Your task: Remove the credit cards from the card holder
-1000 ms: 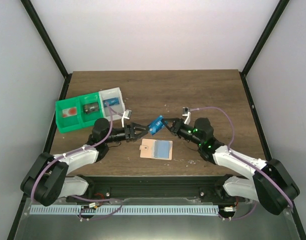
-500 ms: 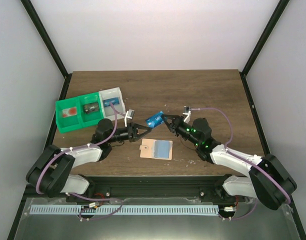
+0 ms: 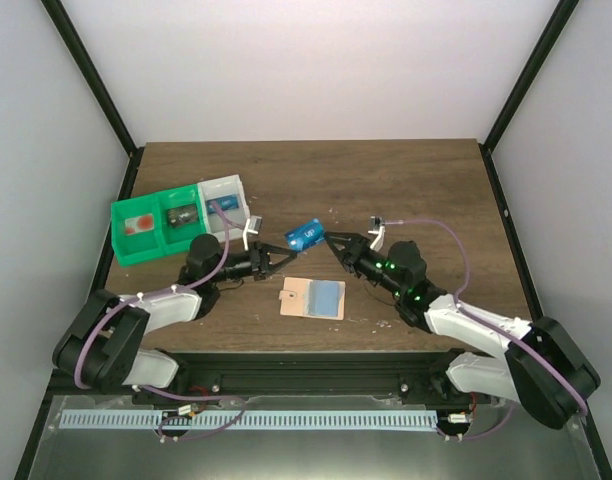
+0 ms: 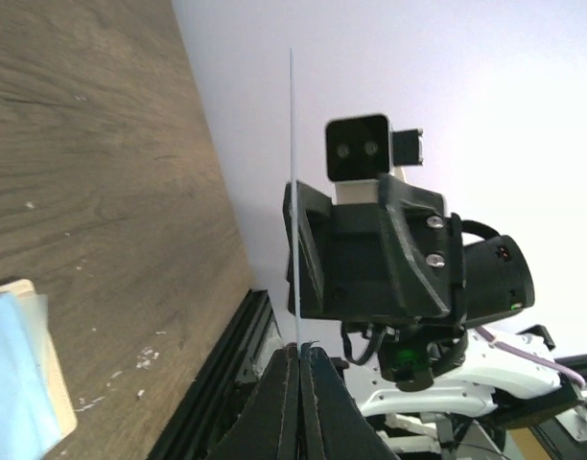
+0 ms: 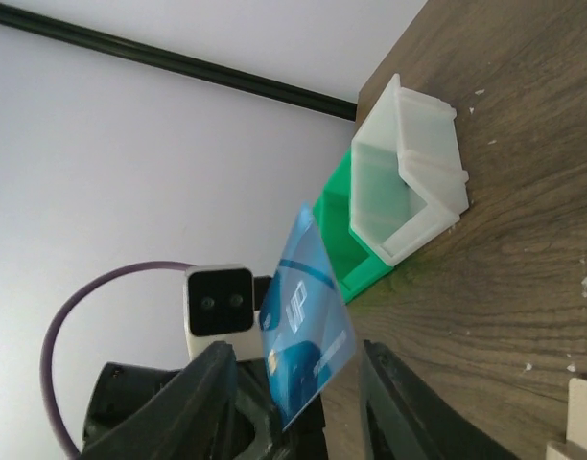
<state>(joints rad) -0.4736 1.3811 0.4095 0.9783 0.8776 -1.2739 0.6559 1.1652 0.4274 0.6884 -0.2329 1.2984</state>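
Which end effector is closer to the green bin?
Left. The left end effector hovers right of the green bin, past the white bin; the right end effector is farther right, beyond the blue card.

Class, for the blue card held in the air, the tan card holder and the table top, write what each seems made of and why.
The blue card is likely glossy plastic: thin, stiff, printed. The card holder is perhaps matte leather or imitation: flat tan, too small to be sure. The table top is wood or wood-look laminate: brown grain streaks.
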